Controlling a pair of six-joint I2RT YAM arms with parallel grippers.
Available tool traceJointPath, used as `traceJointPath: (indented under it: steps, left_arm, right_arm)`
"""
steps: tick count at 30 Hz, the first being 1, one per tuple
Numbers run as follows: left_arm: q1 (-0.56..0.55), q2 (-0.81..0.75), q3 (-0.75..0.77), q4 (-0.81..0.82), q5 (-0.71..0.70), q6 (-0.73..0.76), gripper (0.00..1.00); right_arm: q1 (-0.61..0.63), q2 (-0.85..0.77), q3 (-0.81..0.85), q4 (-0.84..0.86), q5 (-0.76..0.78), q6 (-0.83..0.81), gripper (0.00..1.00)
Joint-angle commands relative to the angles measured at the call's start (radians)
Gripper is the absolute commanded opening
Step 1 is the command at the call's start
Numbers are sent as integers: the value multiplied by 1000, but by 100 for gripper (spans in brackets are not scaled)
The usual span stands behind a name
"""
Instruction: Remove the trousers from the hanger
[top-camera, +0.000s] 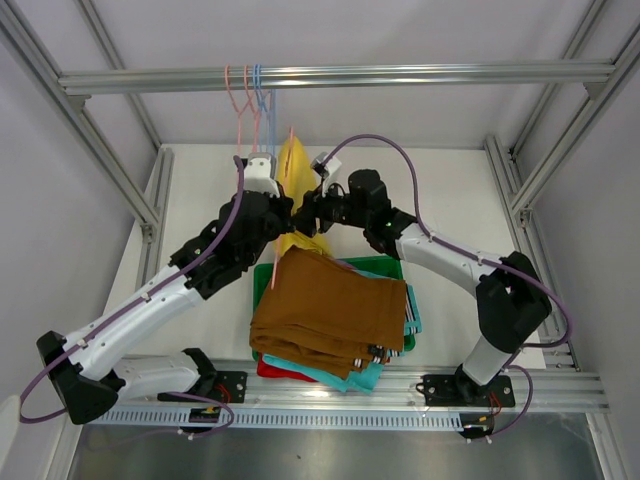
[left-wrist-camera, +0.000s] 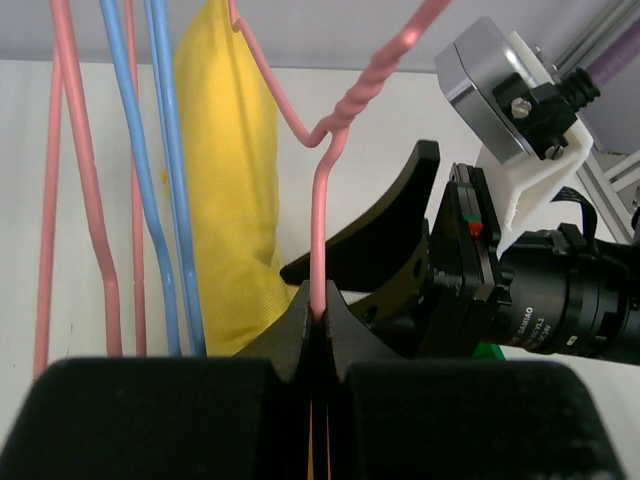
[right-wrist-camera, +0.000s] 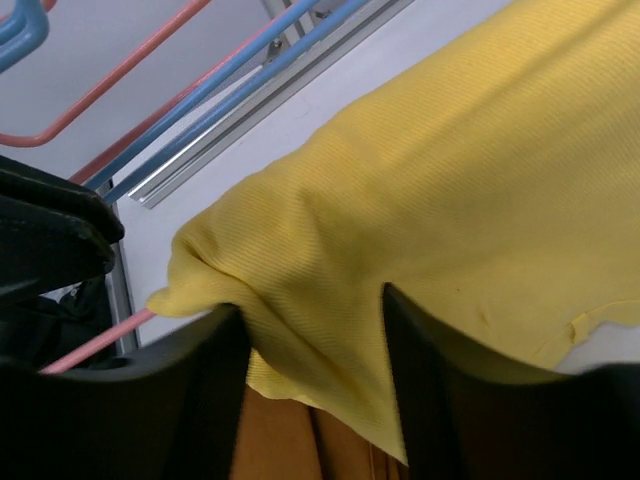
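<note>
The yellow trousers (top-camera: 296, 170) hang on a pink wire hanger (left-wrist-camera: 320, 200) above the table; they also show in the left wrist view (left-wrist-camera: 225, 180) and fill the right wrist view (right-wrist-camera: 450, 170). My left gripper (top-camera: 281, 208) (left-wrist-camera: 318, 315) is shut on the hanger's wire just below its twisted neck. My right gripper (top-camera: 306, 212) (right-wrist-camera: 312, 300) is open, its fingers standing on either side of the yellow cloth's lower edge. The brown trousers (top-camera: 330, 305) top a pile with teal (top-camera: 352, 378) and red (top-camera: 272, 371) pairs beneath. A bit of a lilac pair shows behind them.
The pile lies in a green tray (top-camera: 385, 266) at the near middle. Empty pink and blue hangers (top-camera: 250, 95) hang from the overhead rail (top-camera: 420, 72), left of the yellow cloth (left-wrist-camera: 150, 200). Aluminium frame posts stand at both sides.
</note>
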Motion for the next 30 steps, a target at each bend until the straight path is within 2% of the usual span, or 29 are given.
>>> traceJointPath:
  steps: [1,3,10,14,18,21,24,30]
  left_arm:
    - [-11,-20,50,28,52,17,0]
    - [-11,-20,49,28,55,17,0]
    - [-11,-18,52,28,59,20,0]
    - [-11,-22,50,28,61,20,0]
    - [-11,-31,50,30,59,20,0]
    - [-11,-31,47,30,65,17,1]
    - [-11,-31,49,27,65,17,0]
    - [-11,-34,44,31,55,20,1]
  right_arm:
    - [-33,6,77,103,-55,42,62]
    - [-40,20,84,108,-65,54,62]
    - [-42,40,78,149,-29,79,33]
    - [-36,41,64,163,-35,89,29]
    - [7,29,32,172,56,60,29]
    - [45,29,23,172,112,37,19]
    - [58,35,26,175,148,43,0]
    - [56,-26,75,85,224,17,0]
